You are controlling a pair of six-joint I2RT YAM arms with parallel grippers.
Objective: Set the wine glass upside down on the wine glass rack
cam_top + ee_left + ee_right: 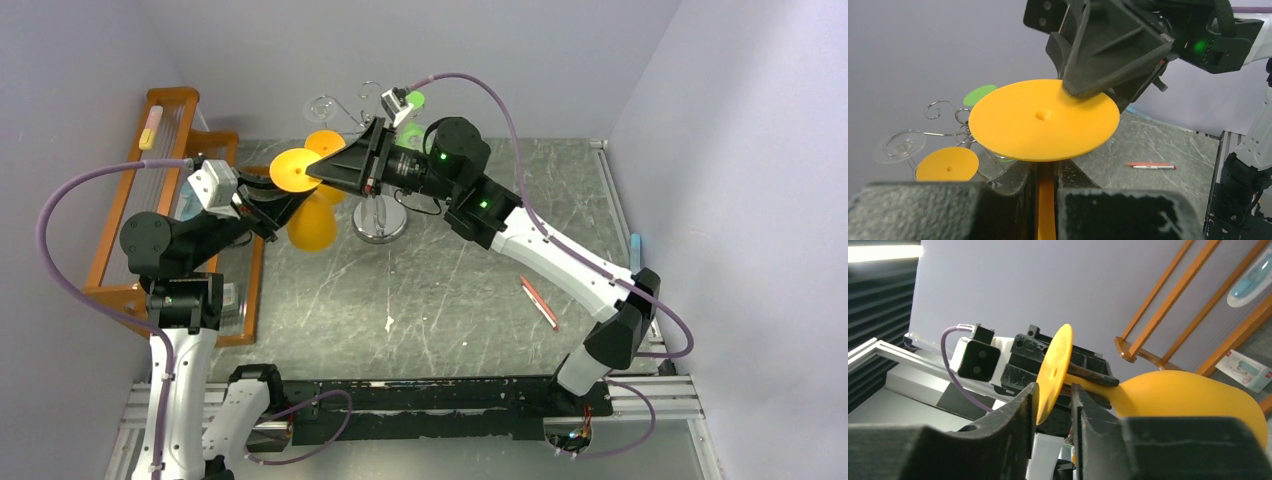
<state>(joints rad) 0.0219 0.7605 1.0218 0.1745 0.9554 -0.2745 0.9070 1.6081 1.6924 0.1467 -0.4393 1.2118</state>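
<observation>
Top external view: the orange wine glass (312, 225) is hanging in mid-air, up off the surface (450, 300) and just left of the wine glass rack (384, 230). It's hanging roughly upside down, with the flat foot (293, 168) pointing up and the bowl (1188, 400) below it.

The left gripper (272, 205) is pinching the stem (1046, 200) tight just under the foot, which leaves the whole disc sticking out free. That looks deliberate to me, because the right gripper (322, 172) is coming in from the rack side and straddling the rim of that foot. From its wrist camera, its jaws are sitting either side of the disc with a sliver of gap showing on one side, so I'd call it partly spread and not properly pinching yet.

My guess is that it's a handover. The right arm is the one nearer the rack, and a hold on the foot would keep the bowl hanging down.

The curled wire arms up top are already carrying another orange glass (948, 164), a clear one (898, 145) and a green foot (979, 94), all hanging bowl-down. So the free slot is going to be a tight squeeze.

Further out, the wooden rack (172, 97) is sitting along the left wall, and a red pen (538, 302) is lying on the surface.
</observation>
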